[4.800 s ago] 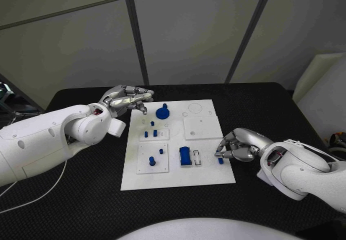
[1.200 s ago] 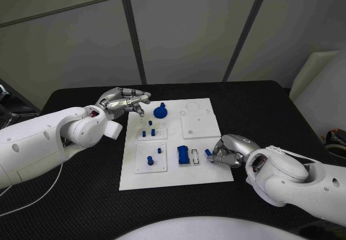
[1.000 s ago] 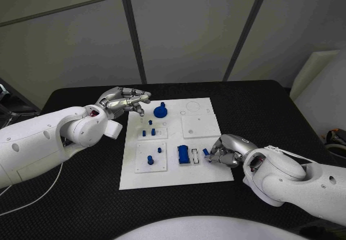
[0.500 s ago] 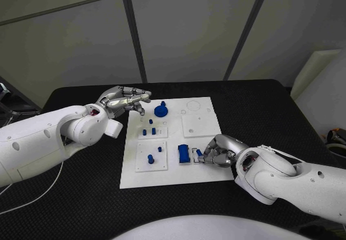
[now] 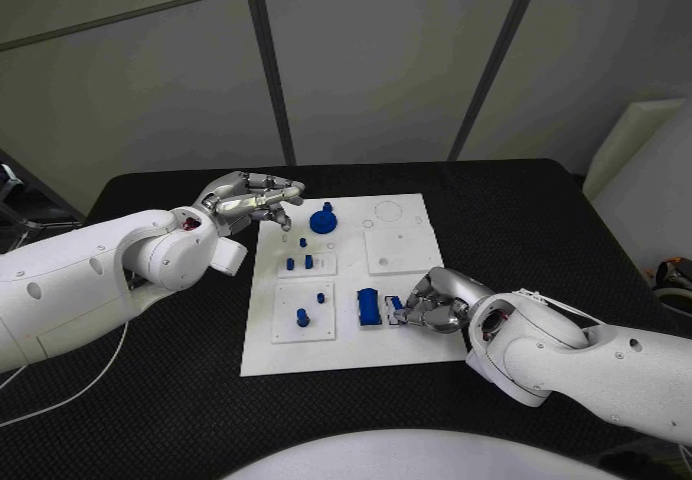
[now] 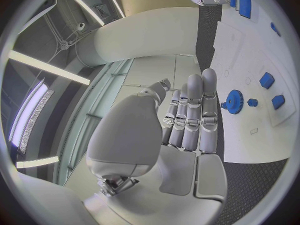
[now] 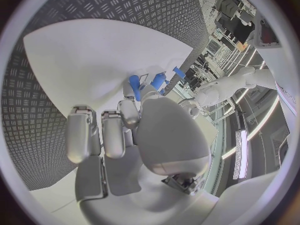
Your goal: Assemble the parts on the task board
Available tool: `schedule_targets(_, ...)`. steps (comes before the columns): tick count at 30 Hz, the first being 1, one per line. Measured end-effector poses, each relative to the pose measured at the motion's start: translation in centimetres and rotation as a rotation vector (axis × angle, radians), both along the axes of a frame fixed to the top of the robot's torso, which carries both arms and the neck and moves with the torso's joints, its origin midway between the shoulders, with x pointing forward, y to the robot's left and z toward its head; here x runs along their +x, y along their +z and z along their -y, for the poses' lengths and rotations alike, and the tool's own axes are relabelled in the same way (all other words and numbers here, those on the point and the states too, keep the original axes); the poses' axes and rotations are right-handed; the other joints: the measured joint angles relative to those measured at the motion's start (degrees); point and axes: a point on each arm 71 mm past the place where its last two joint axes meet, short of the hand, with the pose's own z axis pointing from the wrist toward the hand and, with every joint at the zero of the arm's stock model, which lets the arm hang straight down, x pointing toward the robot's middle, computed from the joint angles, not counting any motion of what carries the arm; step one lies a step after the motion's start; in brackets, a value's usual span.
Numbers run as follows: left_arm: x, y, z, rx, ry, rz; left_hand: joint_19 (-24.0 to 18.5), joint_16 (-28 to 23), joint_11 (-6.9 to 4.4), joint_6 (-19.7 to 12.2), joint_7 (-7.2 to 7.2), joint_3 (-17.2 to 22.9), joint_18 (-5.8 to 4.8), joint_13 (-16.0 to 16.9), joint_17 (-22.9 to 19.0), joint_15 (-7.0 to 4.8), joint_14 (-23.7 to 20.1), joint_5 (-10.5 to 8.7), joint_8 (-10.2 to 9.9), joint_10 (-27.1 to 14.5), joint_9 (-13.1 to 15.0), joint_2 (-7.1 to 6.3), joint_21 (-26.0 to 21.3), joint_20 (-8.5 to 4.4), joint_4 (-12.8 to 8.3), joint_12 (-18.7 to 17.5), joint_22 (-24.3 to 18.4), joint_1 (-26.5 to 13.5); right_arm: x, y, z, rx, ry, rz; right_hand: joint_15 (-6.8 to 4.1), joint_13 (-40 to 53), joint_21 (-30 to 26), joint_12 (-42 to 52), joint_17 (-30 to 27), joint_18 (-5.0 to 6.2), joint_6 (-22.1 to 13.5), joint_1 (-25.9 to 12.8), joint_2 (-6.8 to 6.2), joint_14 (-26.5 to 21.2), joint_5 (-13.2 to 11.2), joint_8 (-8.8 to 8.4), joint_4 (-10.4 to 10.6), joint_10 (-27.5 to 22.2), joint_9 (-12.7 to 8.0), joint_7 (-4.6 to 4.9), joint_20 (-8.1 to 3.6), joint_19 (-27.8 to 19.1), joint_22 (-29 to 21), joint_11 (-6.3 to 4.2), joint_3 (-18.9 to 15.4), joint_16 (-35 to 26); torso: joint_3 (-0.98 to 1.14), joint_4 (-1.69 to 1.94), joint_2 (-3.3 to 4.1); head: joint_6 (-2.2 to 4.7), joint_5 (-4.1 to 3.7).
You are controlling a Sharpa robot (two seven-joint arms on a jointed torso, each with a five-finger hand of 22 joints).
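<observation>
A small blue part (image 5: 394,302) is pinched in the right hand (image 5: 430,303) and held low over the board (image 5: 408,225) near its right front corner, just beside the upright blue block (image 5: 369,307), apparently so it can be seated in the white slot there, though the fingers hide the contact. The left hand (image 5: 254,199) is held curled with nothing in it at the board's far left corner, near the gear (image 5: 323,220), likely to keep clear. Since the earlier frames the right hand has been carried leftward from the board's right edge, while the left hand has stayed put.
</observation>
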Motion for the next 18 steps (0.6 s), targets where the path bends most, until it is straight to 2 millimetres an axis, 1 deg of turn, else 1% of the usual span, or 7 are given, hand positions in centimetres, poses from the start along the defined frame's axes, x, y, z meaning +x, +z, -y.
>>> schedule_targets(4,0.0,0.0,-0.01,0.0,0.0,0.0,0.0,0.0,0.0,0.0,0.0,0.0,0.0,0.0,0.0,0.0,0.0,0.0,0.0,0.0,0.0,0.0,0.0,0.0,0.0,0.0,0.0,0.0,0.07,-0.02,-0.06,0.005,-0.005,-0.001,0.0,0.0,0.0,0.0,0.0,0.0,-0.07,-1.31,-0.26,0.0,0.14,-0.02,-0.76,0.0,0.09,0.07,0.0,0.0,0.0,-0.01,1.21,0.0,0.01,-0.02,0.0,0.0,0.08)
schedule_targets(5,-0.01,0.0,-0.01,0.0,0.0,0.0,0.0,0.0,0.0,0.0,0.0,0.0,0.0,0.0,0.0,0.0,0.0,0.0,0.0,0.0,0.0,0.0,0.0,0.0,0.0,0.0,0.0,0.0,0.08,-0.03,-0.07,0.006,-0.006,-0.001,0.0,0.05,0.0,0.0,0.0,0.0,-0.07,-2.06,-0.41,0.0,1.02,-0.02,-0.75,0.06,0.31,0.07,0.0,0.0,0.0,-0.07,1.53,0.0,0.0,-0.03,0.0,0.0,0.09)
schedule_targets(6,-0.01,0.0,-0.01,0.0,0.0,-0.001,0.0,0.0,0.0,0.0,0.0,0.0,0.0,0.0,0.0,0.0,0.0,0.0,0.0,0.0,0.0,0.0,0.0,0.0,0.0,0.0,0.0,0.0,0.1,-0.04,-0.08,0.007,-0.007,-0.002,0.0,0.1,0.0,0.0,0.0,0.0,-0.06,-2.83,-0.75,0.01,2.65,-0.01,-0.66,0.42,0.36,0.08,0.0,0.0,0.0,-0.43,1.57,0.0,0.01,-0.03,0.0,0.0,0.09)
schedule_targets(7,-0.01,0.0,-0.01,0.0,-0.001,-0.001,0.0,0.0,0.0,0.0,0.0,0.0,0.0,0.0,0.0,0.0,0.0,0.0,0.0,0.0,0.0,0.0,0.0,0.0,0.0,0.0,0.0,0.0,0.11,-0.06,-0.08,0.008,-0.008,-0.002,0.0,0.16,0.0,0.0,0.0,0.0,-0.06,-3.3,-1.03,0.01,4.03,-0.18,-0.36,0.42,0.46,0.08,0.0,0.0,0.0,-0.42,1.27,0.0,0.01,-0.04,0.0,0.0,0.1)
schedule_targets(8,-0.01,0.0,0.0,0.0,-0.001,-0.001,0.0,0.0,0.0,0.0,0.0,0.0,0.0,0.0,0.0,0.0,0.0,0.0,0.0,0.0,0.0,0.0,0.0,0.0,0.0,0.0,0.0,0.0,0.13,-0.07,-0.09,0.009,-0.009,-0.002,-0.01,0.2,0.0,0.0,0.0,0.0,-0.04,-3.84,-1.13,0.01,4.95,-0.22,0.0,0.81,0.55,0.07,0.0,0.0,0.0,-0.81,0.91,0.0,0.01,-0.04,0.0,0.0,0.13)
schedule_targets(9,-0.01,0.0,0.0,0.0,-0.001,-0.001,0.0,0.0,0.0,0.0,0.0,0.0,0.0,0.0,0.0,0.0,0.0,0.0,0.0,0.0,0.0,0.0,0.0,0.0,0.0,0.0,0.0,0.0,0.13,-0.07,-0.11,0.01,-0.01,-0.003,-0.01,0.2,0.0,-0.01,0.0,0.0,0.05,-4.16,-1.34,0.0,5.51,-0.22,0.33,1.05,0.64,-0.01,0.0,0.0,0.0,-0.81,0.58,0.0,0.01,-0.04,0.0,0.0,0.13)
schedule_targets(18,-0.03,-0.01,0.03,0.001,-0.004,-0.004,0.0,0.0,0.0,0.0,0.0,0.0,0.0,0.0,0.01,0.0,0.0,0.0,0.0,0.0,0.0,0.0,0.0,0.0,0.0,0.0,0.0,0.0,0.05,-0.07,-0.46,0.024,-0.004,-0.006,-0.04,0.21,0.0,-0.09,0.0,0.0,0.34,-5.94,-1.76,-0.01,6.81,-0.11,1.57,1.53,0.63,-0.14,0.0,0.0,0.0,-1.12,-0.67,0.0,0.02,-0.07,0.03,-0.15,0.16)
